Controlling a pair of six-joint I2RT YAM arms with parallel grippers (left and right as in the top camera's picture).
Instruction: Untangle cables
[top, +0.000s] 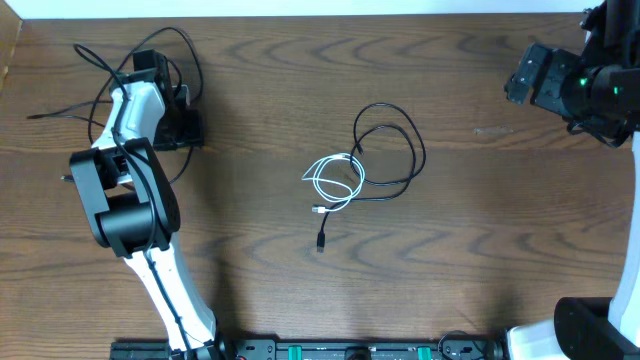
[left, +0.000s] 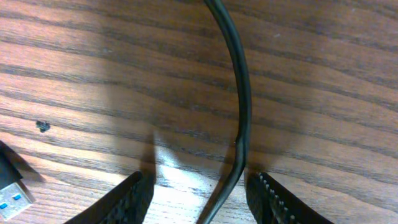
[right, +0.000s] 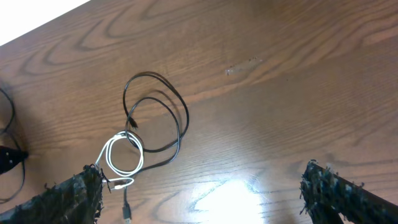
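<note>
One black cable (top: 193, 60) lies looped around my left gripper (top: 185, 128) at the far left. In the left wrist view this cable (left: 242, 93) runs between the open fingers (left: 200, 199), close to the right one, and its USB plug (left: 12, 194) lies at the lower left. A second black cable (top: 412, 150) lies in loose loops at the table's middle, overlapping the coiled white cable (top: 335, 180). Both also show in the right wrist view, the black (right: 180, 112) and the white (right: 121, 152). My right gripper (top: 522, 78) is at the far right, high above the table, wide open (right: 199, 193) and empty.
The wooden table (top: 480, 240) carries only the cables. The left arm's elbow (top: 125, 205) hangs over the left side. The arm bases stand at the front edge (top: 330, 350).
</note>
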